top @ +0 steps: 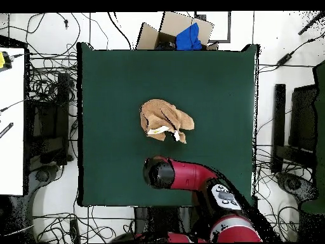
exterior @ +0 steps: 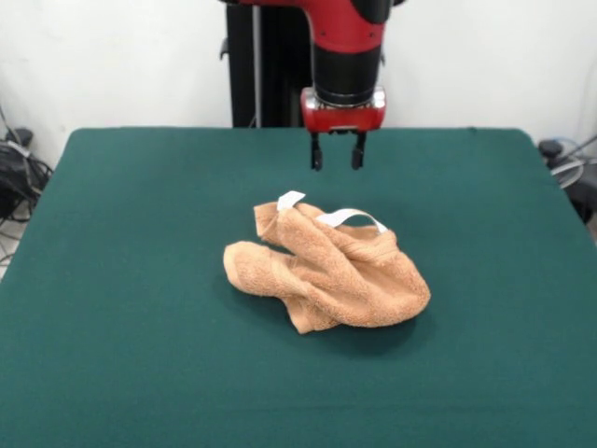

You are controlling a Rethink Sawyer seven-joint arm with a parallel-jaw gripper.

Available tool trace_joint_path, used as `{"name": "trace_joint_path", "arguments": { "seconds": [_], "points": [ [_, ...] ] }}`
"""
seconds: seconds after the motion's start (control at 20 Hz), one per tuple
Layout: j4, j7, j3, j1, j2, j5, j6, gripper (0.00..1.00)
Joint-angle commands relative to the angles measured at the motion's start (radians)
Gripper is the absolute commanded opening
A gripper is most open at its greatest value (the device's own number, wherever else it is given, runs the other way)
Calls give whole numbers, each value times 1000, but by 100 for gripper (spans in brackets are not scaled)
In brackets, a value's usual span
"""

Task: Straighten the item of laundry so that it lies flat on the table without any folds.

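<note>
The towel (exterior: 326, 273) lies crumpled in a heap near the middle of the green bench (exterior: 112, 280), its white tags (exterior: 291, 200) on top. The gripper (exterior: 337, 152) hangs above the bench at the towel's 12 o'clock, jaws open and empty.

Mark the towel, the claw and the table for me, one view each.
towel (exterior: 340, 275), front view, middle of the crumpled heap.
claw (exterior: 337, 153), front view, midway between its two open fingertips.
table (top: 216, 82), overhead view, bare green top.
</note>
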Motion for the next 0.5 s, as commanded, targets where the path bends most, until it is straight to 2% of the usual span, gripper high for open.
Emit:
{"name": "trace_joint_path", "arguments": {
  "seconds": [0.05,0.5],
  "points": [
    [-52,98,24,3,60,-57,-68,100],
    [-70,113,18,7,88,-74,-86,100]
  ]
}}
